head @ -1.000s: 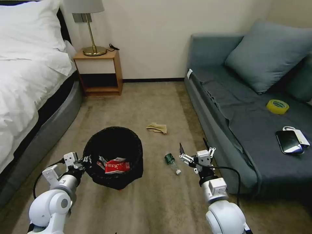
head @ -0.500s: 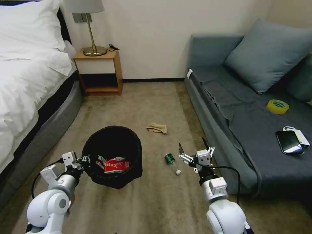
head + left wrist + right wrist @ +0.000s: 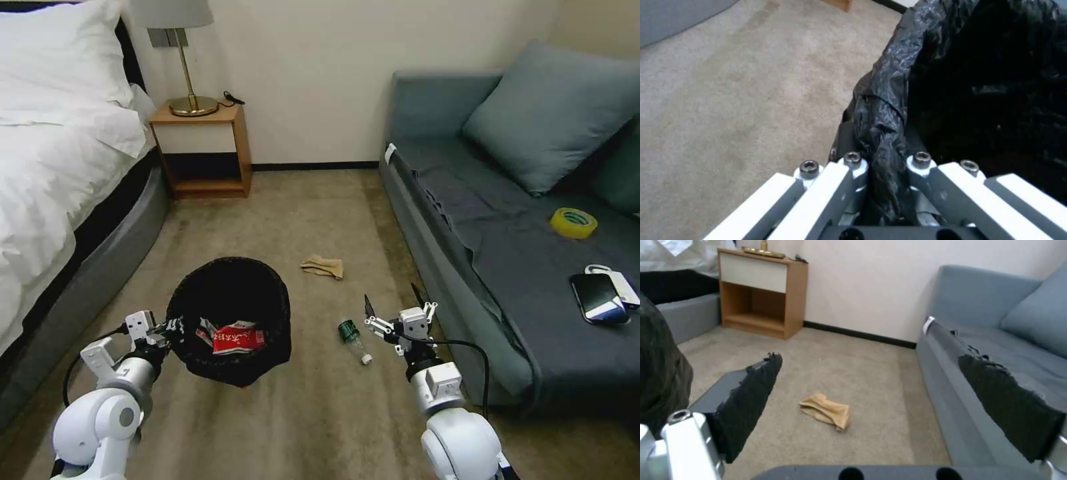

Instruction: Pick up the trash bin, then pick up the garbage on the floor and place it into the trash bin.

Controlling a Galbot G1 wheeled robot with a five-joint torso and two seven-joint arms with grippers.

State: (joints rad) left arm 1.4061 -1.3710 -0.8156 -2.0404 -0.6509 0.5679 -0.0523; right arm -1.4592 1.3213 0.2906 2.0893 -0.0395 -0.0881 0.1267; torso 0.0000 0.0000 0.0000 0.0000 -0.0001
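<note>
The trash bin (image 3: 230, 300), round and lined with a crinkly black bag, hangs just above the carpet with a bit of red at its base. My left gripper (image 3: 175, 328) is shut on its left rim, and the bag's edge (image 3: 882, 133) is pinched between the fingers. A red-and-white wrapper (image 3: 239, 339) lies inside the bin. A small green bottle (image 3: 352, 333) with a white cap lies on the carpet right of the bin. My right gripper (image 3: 393, 303) hovers open just right of the bottle. Crumpled tan paper (image 3: 323, 266) (image 3: 826, 410) lies farther ahead on the floor.
A bed (image 3: 60, 193) runs along the left and a grey sofa (image 3: 520, 267) along the right, leaving a carpet lane between them. A wooden nightstand (image 3: 203, 150) with a lamp stands at the far wall. On the sofa lie a yellow tape roll (image 3: 573, 223) and a black phone (image 3: 597, 297).
The bin and my left gripper have shifted slightly to the left and away from me. The whole picture has slid a little, so the camera has moved. The right gripper stays open near the bottle.
</note>
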